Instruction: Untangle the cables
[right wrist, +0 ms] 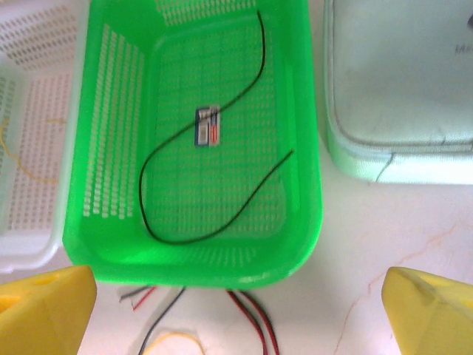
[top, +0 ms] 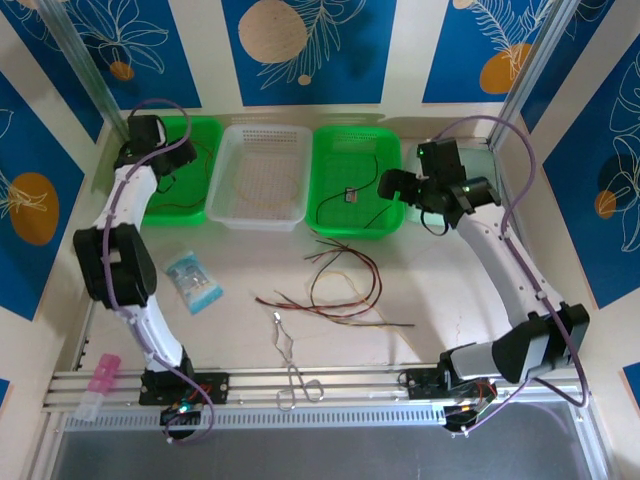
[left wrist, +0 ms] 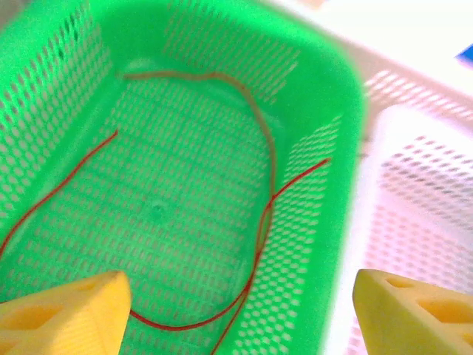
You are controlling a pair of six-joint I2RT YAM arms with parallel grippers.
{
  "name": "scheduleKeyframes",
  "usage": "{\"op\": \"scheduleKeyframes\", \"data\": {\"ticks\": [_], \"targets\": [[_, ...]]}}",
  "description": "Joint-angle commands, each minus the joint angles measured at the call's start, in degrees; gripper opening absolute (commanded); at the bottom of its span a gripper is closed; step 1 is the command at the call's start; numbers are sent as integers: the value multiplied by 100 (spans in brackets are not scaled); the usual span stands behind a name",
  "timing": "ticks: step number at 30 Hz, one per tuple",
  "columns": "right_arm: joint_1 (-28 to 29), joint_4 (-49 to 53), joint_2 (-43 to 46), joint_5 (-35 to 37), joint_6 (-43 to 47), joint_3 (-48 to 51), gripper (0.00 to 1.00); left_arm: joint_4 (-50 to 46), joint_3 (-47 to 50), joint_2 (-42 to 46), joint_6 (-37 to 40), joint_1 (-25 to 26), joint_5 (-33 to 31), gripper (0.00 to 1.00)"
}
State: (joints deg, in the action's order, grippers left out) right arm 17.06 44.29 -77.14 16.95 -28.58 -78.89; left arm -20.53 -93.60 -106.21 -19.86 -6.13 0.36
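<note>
thin red, black and yellow cables (top: 338,300) loosely tangled on the table (top: 450,295); others in green baskets (top: 356,232)

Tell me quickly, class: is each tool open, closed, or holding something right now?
Left tool: open, holding nothing.
Right tool: open, holding nothing.

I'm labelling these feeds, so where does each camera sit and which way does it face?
Top external: fixed above and behind the arm bases, looking down at the table and loose cables; left arm and right arm show.
Left wrist: on the left arm, looking down into the left green basket with a red cable and brown cable; left gripper open.
Right wrist: on the right arm, looking down into the right green basket with a black cable; right gripper open.
Shared: both wrist views catch the white basket.
</note>
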Motion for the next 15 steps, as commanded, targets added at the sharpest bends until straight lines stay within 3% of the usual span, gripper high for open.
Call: {"op": "scheduleKeyframes", "data": {"ticks": [1,6,10,15], "targets": [[210,1,508,17,-374,465,100,132,440,612,253,146,85,78],[685,150,978,246,-851,1257,98,287,1512,1842,576,642,98,78],[1174,321,1090,382,-1322,1747,95,236,2325,2708,943,1382,163,78],[1913,319,1106,612,-1964,2386,92,271,3421,3652,745,2279,-267,78]]}}
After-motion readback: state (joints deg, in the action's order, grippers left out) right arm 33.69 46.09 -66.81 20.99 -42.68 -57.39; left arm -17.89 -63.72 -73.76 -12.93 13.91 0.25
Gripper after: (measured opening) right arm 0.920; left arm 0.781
